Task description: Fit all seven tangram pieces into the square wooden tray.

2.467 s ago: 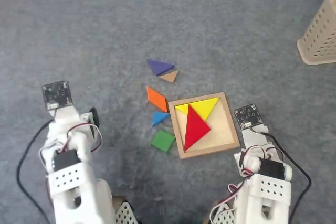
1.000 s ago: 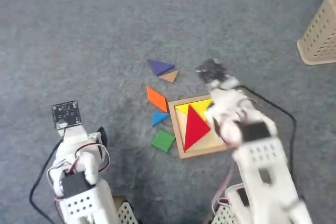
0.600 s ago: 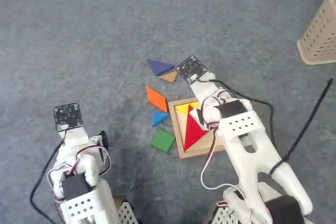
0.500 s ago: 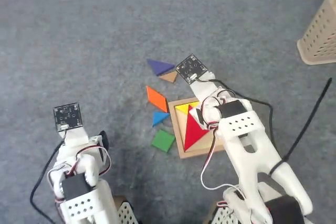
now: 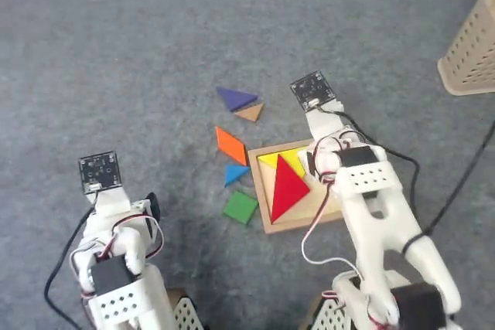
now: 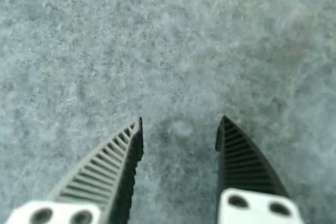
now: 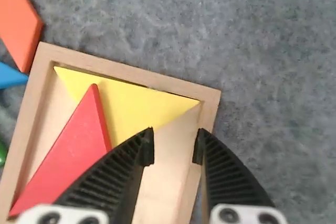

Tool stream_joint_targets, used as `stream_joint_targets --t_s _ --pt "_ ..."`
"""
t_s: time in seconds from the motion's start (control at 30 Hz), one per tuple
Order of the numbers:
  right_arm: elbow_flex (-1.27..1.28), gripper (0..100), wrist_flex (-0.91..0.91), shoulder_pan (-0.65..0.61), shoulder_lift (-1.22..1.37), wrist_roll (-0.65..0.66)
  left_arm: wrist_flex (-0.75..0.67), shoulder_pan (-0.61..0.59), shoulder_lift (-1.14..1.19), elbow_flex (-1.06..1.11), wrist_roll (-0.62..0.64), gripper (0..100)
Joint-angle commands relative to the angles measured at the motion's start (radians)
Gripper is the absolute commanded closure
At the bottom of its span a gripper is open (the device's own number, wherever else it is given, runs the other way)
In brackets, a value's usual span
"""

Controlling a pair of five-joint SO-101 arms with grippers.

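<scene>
The square wooden tray (image 5: 334,191) holds a yellow triangle (image 5: 292,160) and a red triangle (image 5: 287,188). On the carpet to its left lie a purple triangle (image 5: 234,98), a tan triangle (image 5: 249,112), an orange parallelogram (image 5: 230,146), a blue triangle (image 5: 235,175) and a green square (image 5: 240,208). My right gripper (image 7: 172,145) hangs open and empty over the tray's bare floor (image 7: 168,182), beside the yellow triangle (image 7: 131,106) and red triangle (image 7: 68,150). My left gripper (image 6: 178,129) is open over bare carpet, with the left arm (image 5: 116,245) at the near left.
A beige perforated basket (image 5: 472,44) stands at the far right. Grey carpet stretches wide at the back and left. The right arm (image 5: 363,183) covers the tray's right part, with its cables trailing to the right. The orange parallelogram (image 7: 18,19) lies just off the tray rim (image 7: 121,66).
The right arm rose from its rest spot, swung out over the tray toward the tan triangle, then shifted right. The left arm drew back slightly and has kept still since.
</scene>
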Motion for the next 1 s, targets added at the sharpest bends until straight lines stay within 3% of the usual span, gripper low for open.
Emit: stream_joint_targets --t_s 0.0,0.5,0.97 --pt "-0.011 87.6 -0.064 -0.025 0.064 -0.006 0.003 -0.005 -0.02 -0.013 -0.006 78" --pt "-0.014 87.6 -0.104 -0.183 0.228 -0.005 0.003 -0.005 -0.02 -0.013 -0.006 78" --pt "-0.031 87.6 -0.107 -0.202 0.222 -0.005 0.003 -0.005 -0.02 -0.013 -0.006 78"
